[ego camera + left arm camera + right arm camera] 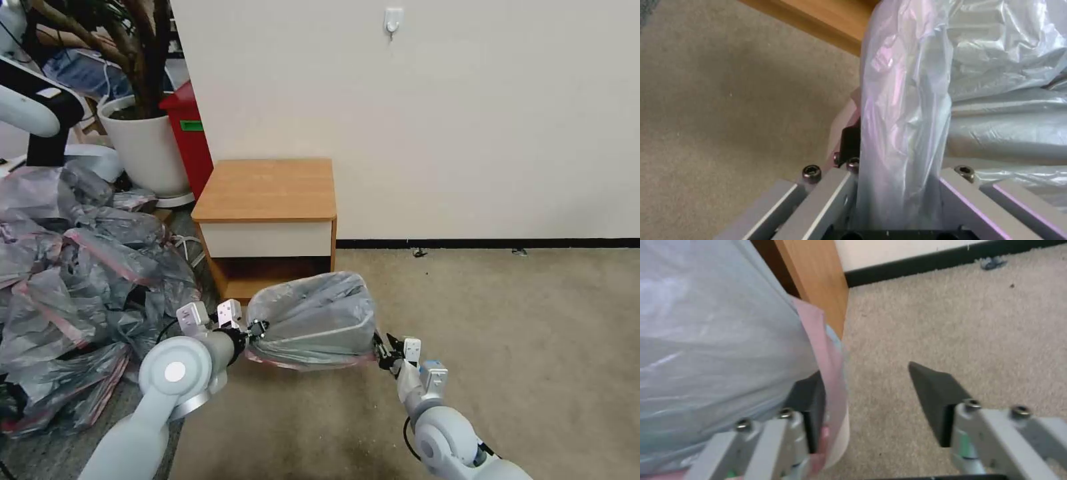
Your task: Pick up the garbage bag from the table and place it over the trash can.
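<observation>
No text, number or brand can be read anywhere. The tall red bin (190, 137), at the far left beside the plant pot, carries a small green label, but its print is too small to read.

Shows the right hand (865, 406) with its dark fingers (936, 396) spread apart over beige carpet (951, 323). Has one finger pressed against the garbage bag (715, 350) at its pink rim band (829, 373), perhaps tucked under it. Catches the bench (815, 283) side and a black baseboard (929, 261) beyond.
</observation>
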